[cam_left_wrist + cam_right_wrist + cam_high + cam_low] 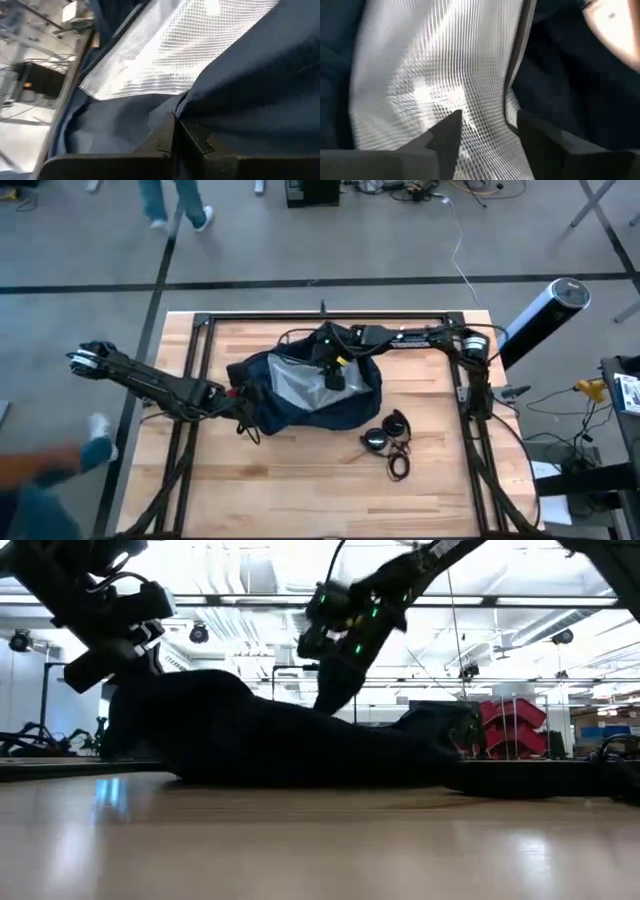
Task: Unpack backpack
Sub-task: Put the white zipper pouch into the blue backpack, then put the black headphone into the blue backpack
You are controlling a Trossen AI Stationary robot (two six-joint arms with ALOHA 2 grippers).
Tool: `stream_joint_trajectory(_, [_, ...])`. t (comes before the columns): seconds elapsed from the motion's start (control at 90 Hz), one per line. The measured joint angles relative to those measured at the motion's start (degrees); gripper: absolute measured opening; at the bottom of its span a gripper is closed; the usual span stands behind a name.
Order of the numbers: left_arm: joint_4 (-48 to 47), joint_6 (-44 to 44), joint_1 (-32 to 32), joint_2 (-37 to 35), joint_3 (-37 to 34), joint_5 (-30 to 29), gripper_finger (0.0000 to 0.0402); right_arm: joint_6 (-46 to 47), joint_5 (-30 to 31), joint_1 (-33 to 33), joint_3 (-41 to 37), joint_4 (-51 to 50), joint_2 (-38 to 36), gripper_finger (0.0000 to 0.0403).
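We saw a pale butcher-block wooden bench (300,490) with a black metal frame around it, standing on a grey concrete floor (80,270) crossed by dark lines. In the low view the room behind was bright, with ceiling lights and red bins (512,725) at the right.

At the left, the left pincer (238,402) sat at the left edge of the large dark navy soft fabric backpack (300,405); its wrist view showed the two dark fingers (192,137) pressed together with a fold of navy cloth pinched between them. The backpack lay slumped and floppy at the middle of the bench, its mouth open upward and its silvery-grey, grid-woven lining (300,380) showing. The lining looked glossy and creased; the outer cloth was matt.

The right pincer (333,370) reached down from the far side into the open mouth, its fingers (447,132) spread apart over the lining with nothing between them.

Just to the right of the backpack, near its front edge, lay black headphones (388,435) with looped black cables, on bare wood. The front of the bench was open wood, and so were strips at either side inside the frame.
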Motion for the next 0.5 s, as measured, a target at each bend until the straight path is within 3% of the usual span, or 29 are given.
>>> stream_joint_trajectory(0.222, [2.9,2.0,0.0,0.6,-0.8,2.8,0.0000,1.2,-6.2,1.9,-0.3,9.8,-2.5,0.0216])
stream_joint_trajectory(0.389, [7.8,6.7,0.0,0.5,-0.8,1.4,0.0000,4.3,-6.0,4.3,-0.9,24.2,3.7,0.0209])
stream_joint_trajectory(0.5, [8.9,9.1,0.0,0.0,-0.7,0.9,0.0000,2.9,-5.7,5.9,-0.7,27.5,8.3,0.0199])
